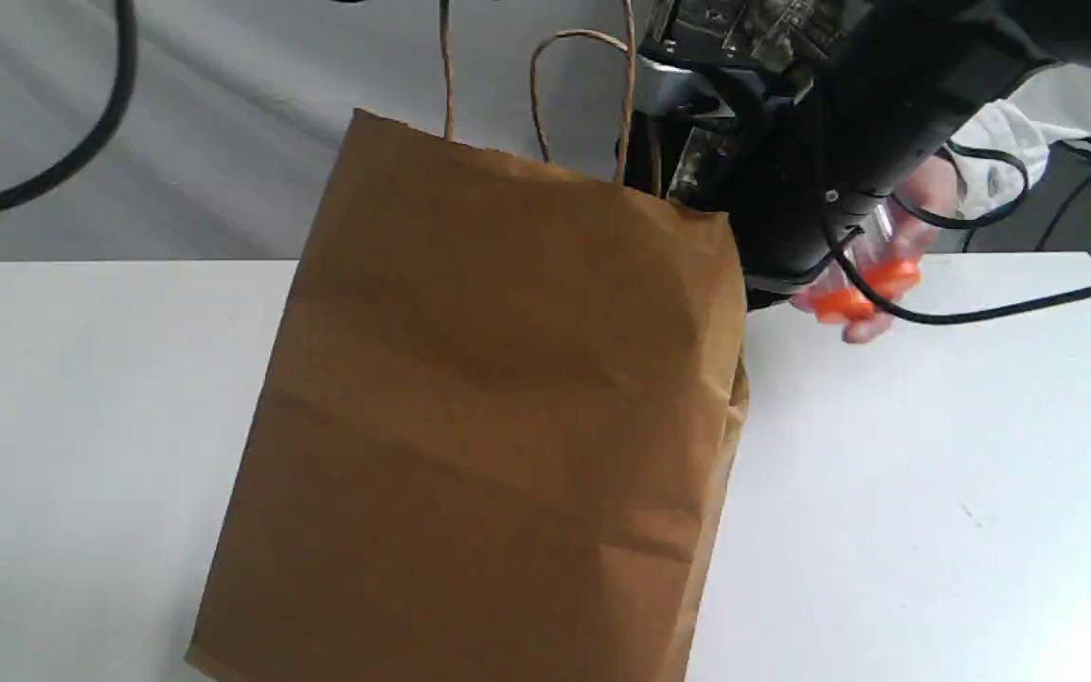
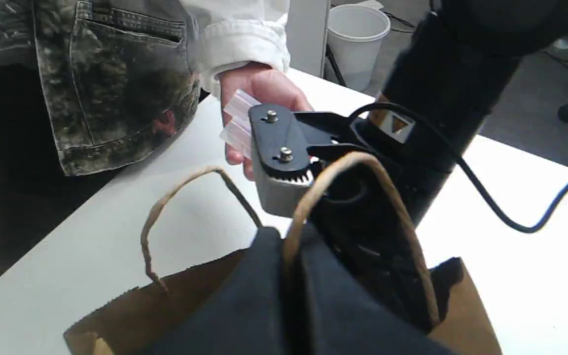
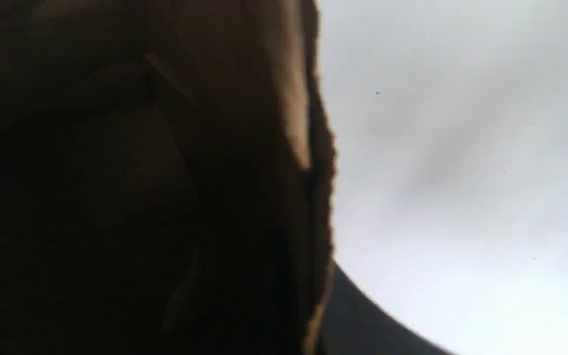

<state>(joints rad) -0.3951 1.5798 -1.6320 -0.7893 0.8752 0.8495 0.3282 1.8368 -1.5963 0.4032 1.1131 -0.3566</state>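
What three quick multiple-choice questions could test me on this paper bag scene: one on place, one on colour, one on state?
1. Where is the paper bag? A on the white table; B on the floor; C on a chair.
2. What colour are the caps in the person's hand? A blue; B orange; C green.
3. How is the bag? A lying flat; B torn in half; C standing, handles up.
Answers: 1 A, white tabletop shows on both sides of it. 2 B, bright orange shows in the exterior view. 3 C, both loops rise above its rim.
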